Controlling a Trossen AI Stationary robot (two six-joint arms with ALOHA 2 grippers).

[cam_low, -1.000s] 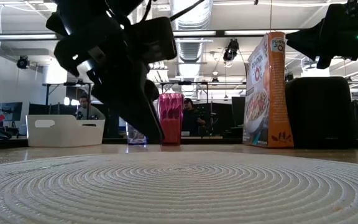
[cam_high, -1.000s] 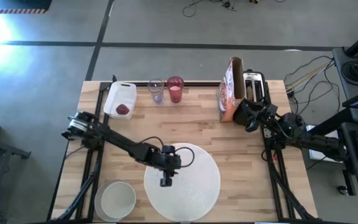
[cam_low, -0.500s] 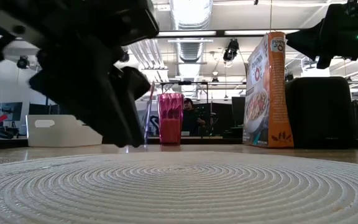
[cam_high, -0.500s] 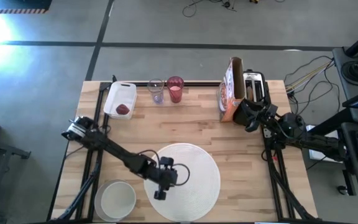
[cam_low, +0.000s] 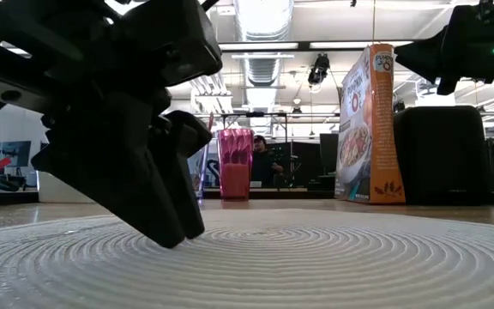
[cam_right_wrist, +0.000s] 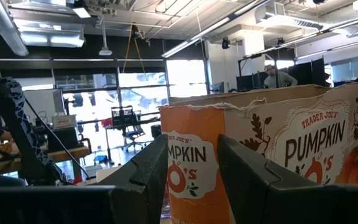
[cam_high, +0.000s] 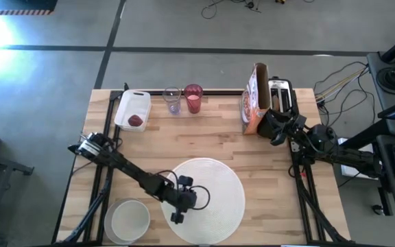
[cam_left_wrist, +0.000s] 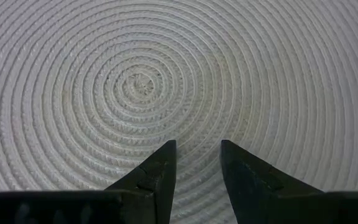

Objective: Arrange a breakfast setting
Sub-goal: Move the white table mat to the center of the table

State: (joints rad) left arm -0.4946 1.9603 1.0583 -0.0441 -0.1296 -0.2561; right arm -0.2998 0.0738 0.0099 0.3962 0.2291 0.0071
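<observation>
High view: the left hand (cam_high: 177,217) sits low over the left part of the white ribbed mat (cam_high: 214,180), which lies on the near middle of the counter (cam_high: 211,134). In the left wrist view its fingers (cam_left_wrist: 160,167) are parted by a narrow gap with nothing between them, their tips just over the mat's weave (contact cannot be told). The low view shows the same hand (cam_low: 171,233) as a dark bulk right at the mat's surface.

A white bowl (cam_high: 129,219) stands on the counter just left of the mat, near the front edge. Along the far edge sit a white tub (cam_high: 132,110) with a small red fruit (cam_high: 136,121) in it, then a clear glass (cam_high: 172,100), then a pink-red tumbler (cam_high: 193,98), the two cups just beside each other.

The right hand (cam_high: 271,126) hangs at the far right, close by a cereal box (cam_high: 253,100) and a toaster (cam_high: 280,94) that stand side by side. In the right wrist view its fingers (cam_right_wrist: 148,174) stand somewhat apart with nothing between them, and the orange box (cam_right_wrist: 272,155) fills the view ahead
</observation>
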